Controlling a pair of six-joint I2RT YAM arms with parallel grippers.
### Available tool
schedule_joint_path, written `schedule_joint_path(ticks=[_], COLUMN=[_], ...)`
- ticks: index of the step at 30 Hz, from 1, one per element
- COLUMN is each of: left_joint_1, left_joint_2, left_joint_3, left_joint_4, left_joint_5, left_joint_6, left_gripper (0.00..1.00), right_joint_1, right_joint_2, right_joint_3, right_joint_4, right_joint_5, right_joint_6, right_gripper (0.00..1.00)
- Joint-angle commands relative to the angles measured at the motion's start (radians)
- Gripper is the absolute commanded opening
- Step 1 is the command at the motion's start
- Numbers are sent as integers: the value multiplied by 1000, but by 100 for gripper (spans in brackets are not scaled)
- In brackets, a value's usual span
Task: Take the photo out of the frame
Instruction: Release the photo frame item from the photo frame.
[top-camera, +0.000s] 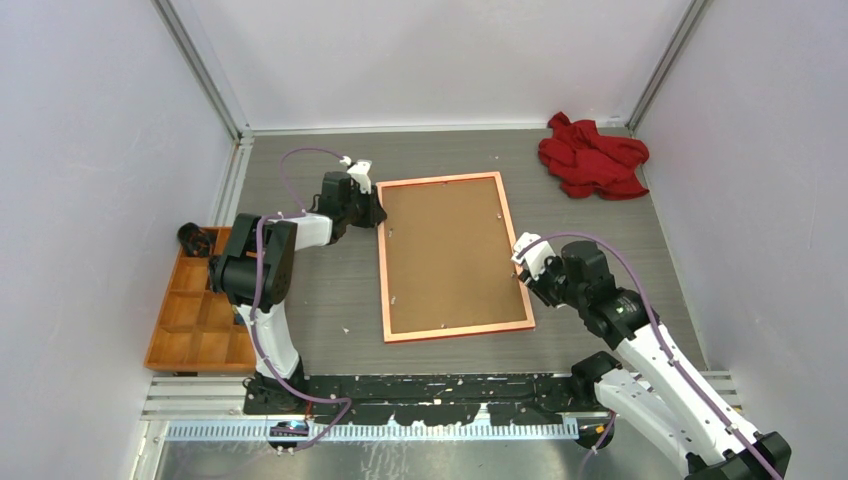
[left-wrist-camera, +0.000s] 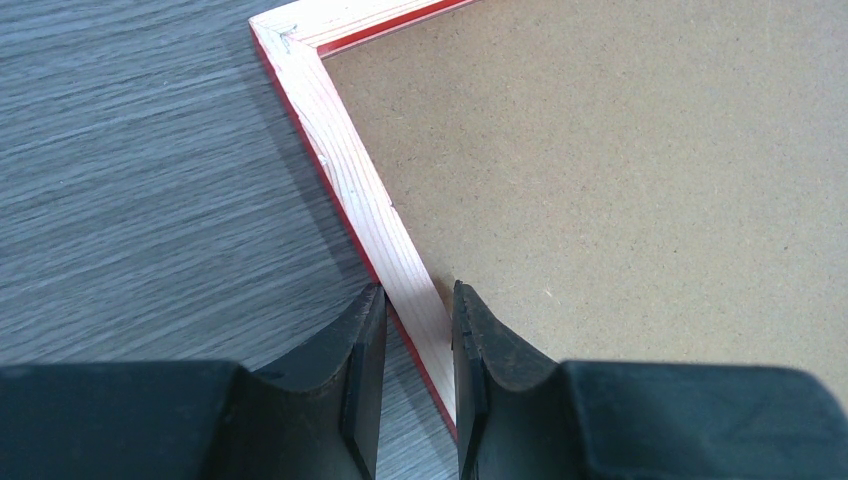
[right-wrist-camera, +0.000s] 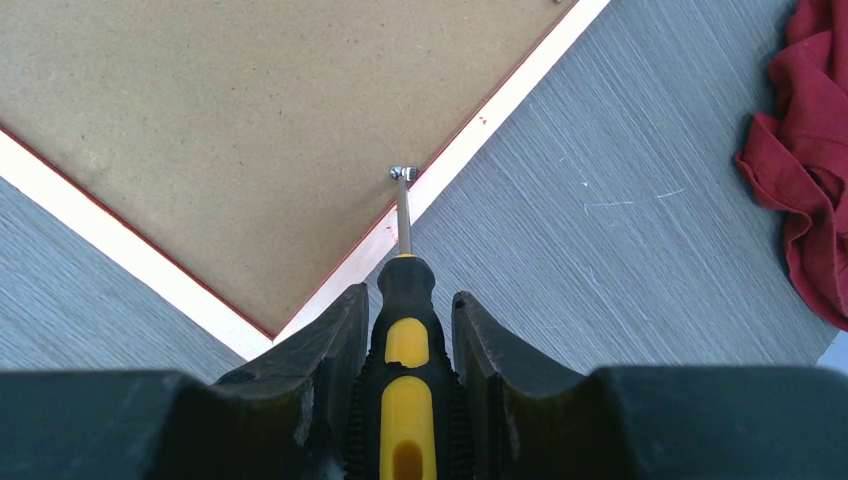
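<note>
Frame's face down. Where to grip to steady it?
The frame's left rail near the far corner, from above, jaws astride it like the left gripper. It lies flat; only its thin rim offers opposing faces. The backing board fills the middle; the right gripper's screwdriver meets the right rail.

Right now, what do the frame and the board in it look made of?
The frame is likely wood: its pale bare back shows straight grain, and the outer edge is painted red. The board is probably pressed fibreboard or hardboard: matte brown, finely speckled, no grain.

I see a grey streaked table (top-camera: 340, 280), speckled brown backing board (top-camera: 445, 250), orange-pink frame (top-camera: 455, 331), black-and-yellow screwdriver (right-wrist-camera: 405, 340), red cloth (top-camera: 592, 157).
</note>
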Motion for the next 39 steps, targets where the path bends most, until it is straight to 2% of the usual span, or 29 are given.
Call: schedule_joint_path(ticks=[1, 39], left_joint_1=[-20, -20], left_joint_2=[-12, -10], left_joint_3=[-4, 1], left_joint_4=[-58, -61], left_joint_5=[36, 37], left_joint_6=[48, 48], left_gripper=[0, 0], right_joint_1=[12, 70], right_joint_2=[1, 34], right_joint_3=[32, 6], right_joint_4=[29, 84], right_joint_5=[15, 132], right_joint_6=[-3, -49], right_gripper=[1, 1])
